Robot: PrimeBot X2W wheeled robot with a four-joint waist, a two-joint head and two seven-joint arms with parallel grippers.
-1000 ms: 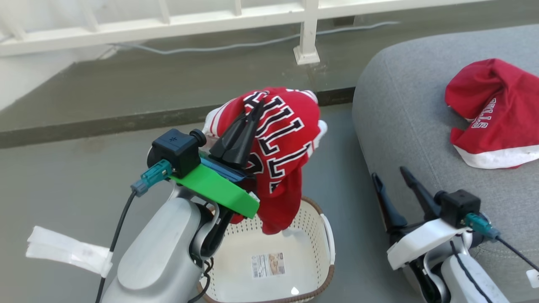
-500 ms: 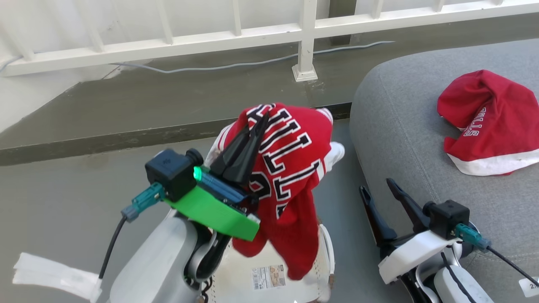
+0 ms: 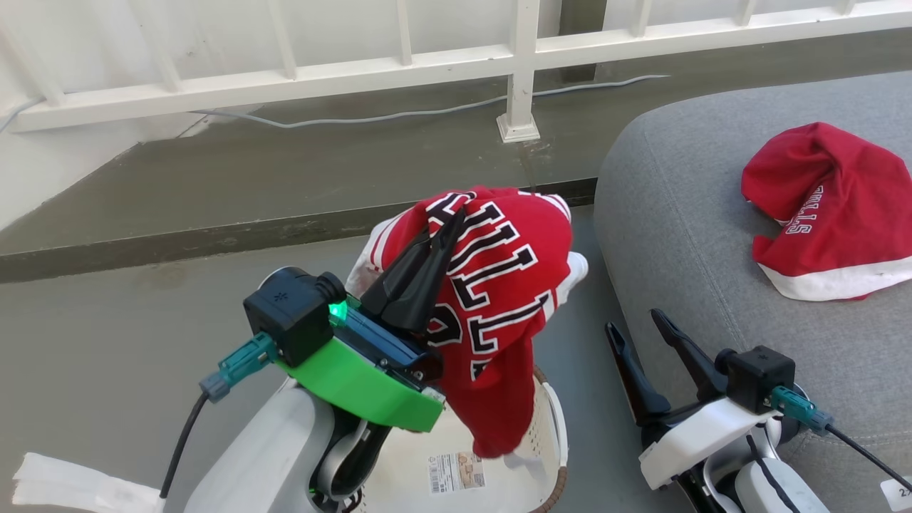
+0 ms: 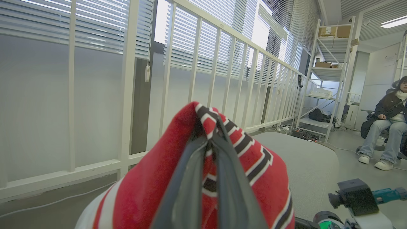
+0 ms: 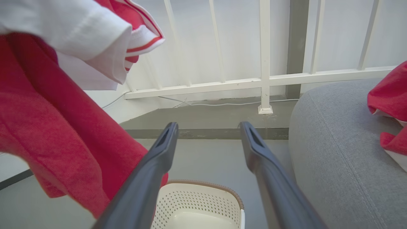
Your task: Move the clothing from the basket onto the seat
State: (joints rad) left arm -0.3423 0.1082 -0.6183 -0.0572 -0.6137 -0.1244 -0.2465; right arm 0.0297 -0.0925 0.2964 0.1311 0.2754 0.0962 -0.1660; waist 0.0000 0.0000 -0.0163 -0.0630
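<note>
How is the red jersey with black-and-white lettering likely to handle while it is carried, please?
Probably floppy: the jersey drapes over the shut left claw and hangs toward the basket. Likely light, since one pinched fold carries it. Its trailing hem might snag the basket rim.

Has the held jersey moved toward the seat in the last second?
Yes. The jersey in the shut left gripper has drifted right: its gap to the seat edge has narrowed, though its hem still hangs over the basket.

Red garments, 2: numbered jersey (image 3: 513, 285), white-trimmed garment (image 3: 819, 185). Basket (image 5: 197, 203), 1. Grey seat (image 3: 677, 228), 1. Grippers, 2: left gripper (image 3: 456, 215), right gripper (image 3: 633, 320). Seated person (image 4: 386, 117), 1.
</note>
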